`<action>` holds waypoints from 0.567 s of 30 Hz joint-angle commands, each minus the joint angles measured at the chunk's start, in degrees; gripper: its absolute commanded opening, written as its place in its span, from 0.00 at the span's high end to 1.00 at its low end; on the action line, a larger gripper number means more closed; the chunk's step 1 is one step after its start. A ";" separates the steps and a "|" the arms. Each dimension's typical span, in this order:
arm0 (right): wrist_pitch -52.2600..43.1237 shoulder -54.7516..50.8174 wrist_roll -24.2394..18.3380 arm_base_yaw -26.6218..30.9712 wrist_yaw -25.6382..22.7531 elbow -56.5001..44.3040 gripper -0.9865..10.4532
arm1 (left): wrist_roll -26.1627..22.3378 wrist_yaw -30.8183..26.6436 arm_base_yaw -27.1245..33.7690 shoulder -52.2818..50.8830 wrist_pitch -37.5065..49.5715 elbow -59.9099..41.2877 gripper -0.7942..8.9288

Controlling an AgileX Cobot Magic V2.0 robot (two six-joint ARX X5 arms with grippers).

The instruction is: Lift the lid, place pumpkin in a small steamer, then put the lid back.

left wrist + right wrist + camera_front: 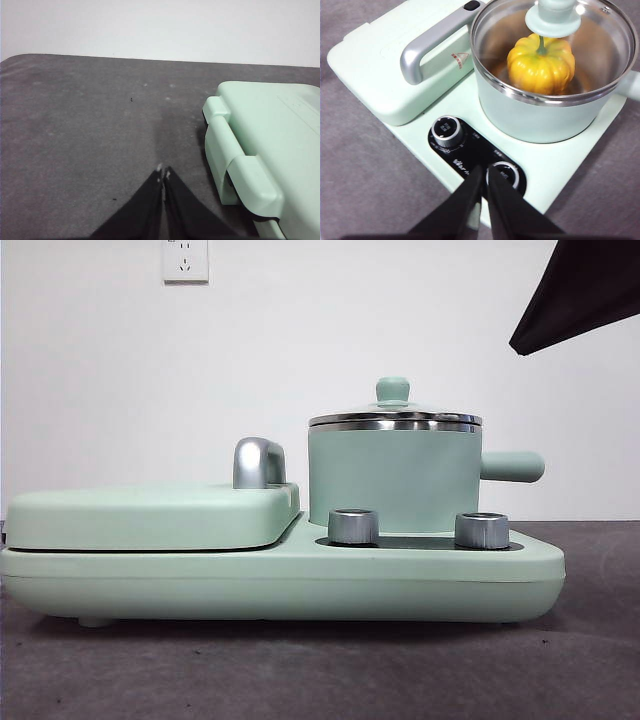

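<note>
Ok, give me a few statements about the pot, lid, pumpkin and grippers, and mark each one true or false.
1. The pumpkin sits inside the pot. True.
2. The lid lies on the table beside the pot. False: it rests on the pot's rim.
3. The right gripper holds the lid's knob. False: it is shut on nothing, above the dials.
4. The left gripper is shut, over bare table. True.
5. The griddle cover is raised. False: it lies flat.
</note>
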State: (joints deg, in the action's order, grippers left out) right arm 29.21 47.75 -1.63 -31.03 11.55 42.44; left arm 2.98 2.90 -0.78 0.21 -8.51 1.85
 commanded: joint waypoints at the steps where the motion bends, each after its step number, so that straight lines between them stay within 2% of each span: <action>1: -0.90 -1.97 -3.93 0.70 -4.02 0.20 0.90 | -0.39 -0.13 0.13 0.02 0.68 -1.14 0.91; 4: -3.91 -5.81 -5.25 2.89 -8.41 -1.44 0.90 | -0.39 -0.13 0.13 0.02 0.70 -1.14 0.91; 8: -12.35 -12.48 -11.50 8.09 -8.81 -8.31 0.90 | -0.39 -0.13 0.13 0.02 0.70 -1.14 0.91; 10: -17.57 -16.11 -12.50 11.54 -8.79 -13.49 0.90 | -0.39 -0.13 0.13 0.02 0.70 -1.14 0.91; 14: -24.61 -24.41 -7.58 17.31 -8.76 -25.16 0.90 | -0.39 -0.13 0.11 0.02 0.70 -1.14 0.91; 17: -25.42 -32.65 -6.29 19.80 -9.11 -32.46 0.90 | -0.39 -0.13 0.13 0.02 0.70 -1.14 0.91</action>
State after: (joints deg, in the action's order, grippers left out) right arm 4.71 17.45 -9.76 -11.42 2.57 11.25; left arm 2.98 2.87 -0.78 0.21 -8.47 1.85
